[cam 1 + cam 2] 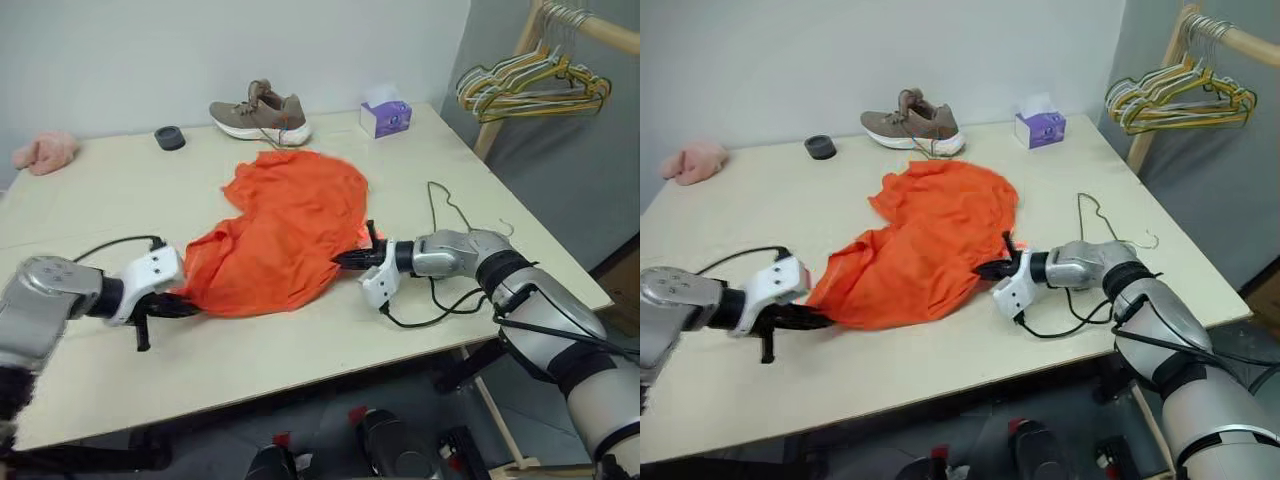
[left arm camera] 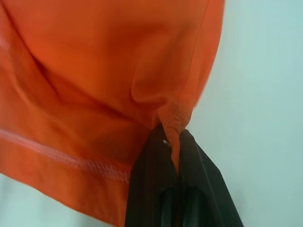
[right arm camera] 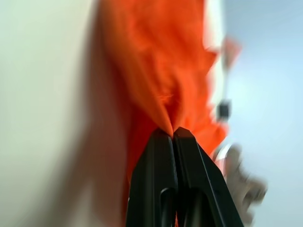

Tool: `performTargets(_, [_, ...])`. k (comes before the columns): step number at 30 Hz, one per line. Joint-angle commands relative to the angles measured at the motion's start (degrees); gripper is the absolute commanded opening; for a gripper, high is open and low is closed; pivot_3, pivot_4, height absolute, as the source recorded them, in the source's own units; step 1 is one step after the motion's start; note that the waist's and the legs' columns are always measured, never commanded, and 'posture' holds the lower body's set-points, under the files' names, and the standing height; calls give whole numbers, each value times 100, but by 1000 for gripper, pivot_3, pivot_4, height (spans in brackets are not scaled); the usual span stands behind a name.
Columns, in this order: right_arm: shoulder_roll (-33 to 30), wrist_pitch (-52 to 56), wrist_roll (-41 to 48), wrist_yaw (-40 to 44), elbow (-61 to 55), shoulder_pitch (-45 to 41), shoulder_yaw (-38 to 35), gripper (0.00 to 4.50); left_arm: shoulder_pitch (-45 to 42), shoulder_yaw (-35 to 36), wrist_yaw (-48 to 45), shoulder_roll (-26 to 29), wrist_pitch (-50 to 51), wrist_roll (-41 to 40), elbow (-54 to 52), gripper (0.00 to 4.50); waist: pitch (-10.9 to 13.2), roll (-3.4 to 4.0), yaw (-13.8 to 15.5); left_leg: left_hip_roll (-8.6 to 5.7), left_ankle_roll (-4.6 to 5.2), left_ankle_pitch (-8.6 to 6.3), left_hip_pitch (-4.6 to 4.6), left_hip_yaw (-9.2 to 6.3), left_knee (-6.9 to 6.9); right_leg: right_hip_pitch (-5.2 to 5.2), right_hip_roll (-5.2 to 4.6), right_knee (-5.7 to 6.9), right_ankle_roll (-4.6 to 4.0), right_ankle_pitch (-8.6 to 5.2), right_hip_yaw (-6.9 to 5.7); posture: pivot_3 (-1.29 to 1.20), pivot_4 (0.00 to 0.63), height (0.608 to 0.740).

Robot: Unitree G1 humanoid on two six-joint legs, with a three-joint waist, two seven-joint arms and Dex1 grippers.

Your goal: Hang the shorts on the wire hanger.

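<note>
Both hands, left hand (image 1: 185,303) and right hand (image 1: 345,260), pinch the shorts (image 1: 280,235) edges on the counter (image 1: 120,190); next, spread the shorts flat and open the right hand.

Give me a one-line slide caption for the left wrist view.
Left gripper shut on a pinched fold of the orange shorts, above the pale table.

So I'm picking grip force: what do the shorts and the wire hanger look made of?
The shorts: thin, matte orange woven fabric, probably synthetic; it creases softly and shows a stitched hem. The wire hanger: thin bare metal wire, dull in finish, bent into shape.
</note>
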Motion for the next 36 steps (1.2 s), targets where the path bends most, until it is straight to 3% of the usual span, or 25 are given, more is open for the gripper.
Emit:
performTargets(1, [-318, 1305, 2863, 3495, -1604, 850, -228, 21, 779, 547, -275, 319, 274, -243, -594, 0, 1, 0, 58, 8, 6, 2, 90, -6, -36, 87, 0, -35, -25, -15, -10, -112, 59, 740])
performTargets(3, [-633, 2461, 3674, 4695, -2561, 1216, -355, 21, 1105, 649, -344, 387, 294, -262, -778, 0, 5, 4, 163, 59, 3, -2, 232, -29, -50, 263, -6, -93, -56, -34, -30, -114, 57, 740])
performTargets(5, [-916, 3083, 3905, 5279, -3117, 1402, -489, 21, 1387, 693, -405, 412, 303, -261, -935, 0, 15, 18, 244, 63, -3, -6, 249, -43, -50, 286, -21, -107, -62, -38, -44, -119, 58, 740])
performTargets(16, [-1518, 3835, 3450, 6187, -3826, 1659, -857, 21, 2409, 855, -521, 363, 470, -396, -1687, 0, 13, 27, 373, 59, 0, -6, 138, -28, -57, 181, 1, -115, -71, -35, -72, -117, 63, 740])
performTargets(21, [-1742, 4486, 3706, 6699, -4545, 1973, -961, 21, 2475, 768, -448, 251, 648, -582, -2081, 0, 8, 32, 399, 63, 2, -7, 6, -17, -52, 47, 22, -95, -43, -19, -78, -119, 66, 740])
performTargets(27, [-1796, 4870, 3459, 6841, -4903, 2200, -991, 21, 2587, 694, -401, 193, 680, -647, -2316, 0, 10, 35, 379, 63, 2, -7, -10, -10, -51, 25, 26, -92, -42, -18, -76, -123, 65, 740])
performTargets(31, [-1787, 4962, 3460, 6780, -5019, 2269, -1125, 751, 2626, 722, -397, 177, 848, -770, -2424, 388, 10, 35, 375, 63, 2, -7, -3, -9, -45, 28, 26, -88, -58, -20, -75, -126, 64, 740])
performTargets(36, [-1973, 5113, 3589, 7014, -5299, 2438, -1256, 1768, 2836, 854, -442, 71, 972, -1004, -2648, 388, 10, 35, 373, 63, 2, -6, 0, -6, -38, 29, 26, -80, -66, -22, -71, -128, 62, 740])
